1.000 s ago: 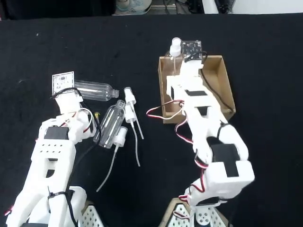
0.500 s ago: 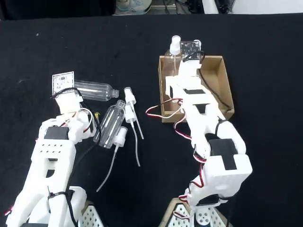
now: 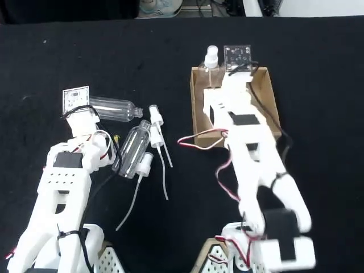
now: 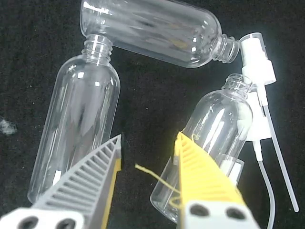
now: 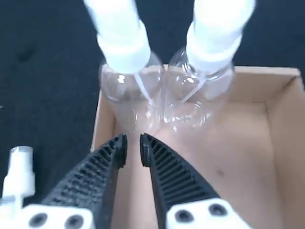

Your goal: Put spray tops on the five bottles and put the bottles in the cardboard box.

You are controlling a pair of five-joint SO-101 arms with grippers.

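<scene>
1. Black bench (image 3: pixel 318 170) under both arms: the cardboard box (image 3: pixel 274 105) sits in front of the right arm.
2. Two capped bottles (image 5: pixel 126 90) stand inside the box against its far wall, side by side. We judge two of five done.
3. Three open bottles (image 4: pixel 76 119), clear and empty, lie well apart from the box, with loose spray tops (image 4: pixel 257 62) just beside them — capping and boxing remain.
4. Our left tool (image 4: pixel 148 140) hangs open above them, gripping nothing; our right tool (image 5: pixel 132 140) hovers over the box, jaws barely apart and empty.

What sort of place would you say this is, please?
Probably a robotics lab bench: two white arms at a black-covered table, with clear bottles, loose spray tops and a cardboard box set out.
</scene>
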